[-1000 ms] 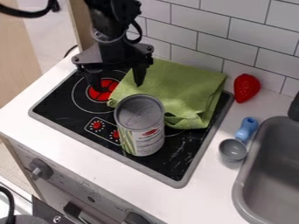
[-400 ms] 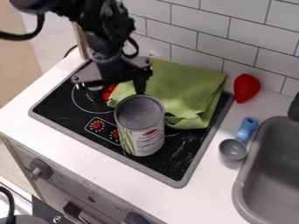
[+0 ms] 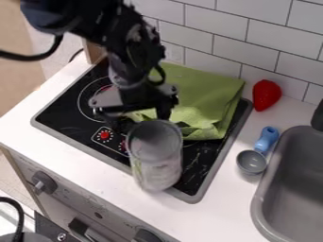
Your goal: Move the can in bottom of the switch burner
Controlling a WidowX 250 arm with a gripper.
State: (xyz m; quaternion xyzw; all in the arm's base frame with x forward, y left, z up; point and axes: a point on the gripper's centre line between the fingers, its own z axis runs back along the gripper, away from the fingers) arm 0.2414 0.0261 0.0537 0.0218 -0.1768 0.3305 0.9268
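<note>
The gripper (image 3: 140,121) is low over the middle of the stove (image 3: 205,165), directly behind the can, with its fingers spread apart. The can (image 3: 156,172), silver-topped with a pale label, is blurred and stands close to the stove's front border, its lower part overlapping that border in the view. Its back rim meets the gripper visually; whether they touch is unclear. Left of the can are the red-marked burner switches (image 3: 105,135), partly covered on their right side. The arm hides part of the red burner behind them.
A folded green cloth (image 3: 211,99) covers the back right of the stove. Right of it lie a red strawberry-like toy (image 3: 266,94) and a blue-handled scoop (image 3: 252,161) on the counter. The grey sink (image 3: 293,189) is at the right edge.
The gripper has come down and forward from over the red burner to behind the can. The can has shifted toward the stove's front edge. Cloth, toy and scoop stay where they were.
</note>
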